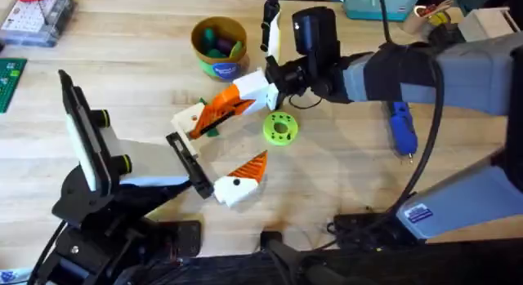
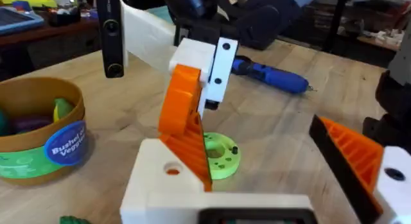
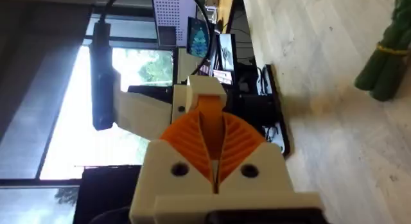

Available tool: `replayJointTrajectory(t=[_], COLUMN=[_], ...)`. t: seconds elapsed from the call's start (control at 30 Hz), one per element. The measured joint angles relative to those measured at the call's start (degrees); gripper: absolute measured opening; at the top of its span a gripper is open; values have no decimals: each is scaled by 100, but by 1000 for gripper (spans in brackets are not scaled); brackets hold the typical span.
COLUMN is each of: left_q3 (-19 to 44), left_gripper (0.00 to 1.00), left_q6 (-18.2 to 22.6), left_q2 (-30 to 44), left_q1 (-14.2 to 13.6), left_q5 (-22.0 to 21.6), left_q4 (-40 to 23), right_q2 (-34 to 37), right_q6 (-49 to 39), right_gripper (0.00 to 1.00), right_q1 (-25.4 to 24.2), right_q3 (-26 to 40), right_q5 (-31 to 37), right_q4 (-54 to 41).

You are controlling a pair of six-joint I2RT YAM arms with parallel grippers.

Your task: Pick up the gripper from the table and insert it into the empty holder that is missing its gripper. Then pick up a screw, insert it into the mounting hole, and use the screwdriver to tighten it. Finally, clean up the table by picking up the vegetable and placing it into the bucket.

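In your left arm's holder sits the gripper (image 1: 241, 180): probably light, rigid plastic, so pinch its blocky white base rather than the ribbed orange wedge. I cannot tell how either arm's fingers stand.

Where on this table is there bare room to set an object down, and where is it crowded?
Free: bare table between the bucket and the left arm; the planks between the lime disc and the screwdriver.
Crowded: the middle, where the disc, the gripper, the vegetable and both arms' fingers cluster.
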Motion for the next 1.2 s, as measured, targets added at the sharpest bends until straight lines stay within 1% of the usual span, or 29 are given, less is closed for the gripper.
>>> replayJointTrajectory(t=[0.3,0.53,1.2], left_q3=[0,0,0], left_gripper=[990,990,990], left_q6=[75,92,62], left_q2=[-1,1,-1], left_q1=[18,22,22], left_q5=[-204,-252,-387], left_q4=[14,13,7], right_q2=[0,0,0], right_q6=[493,682,768], right_gripper=[8,7,7], right_q1=[66,87,131], right_q3=[-4,-4,-4], right_q5=[226,301,513], right_q4=[713,769,812])
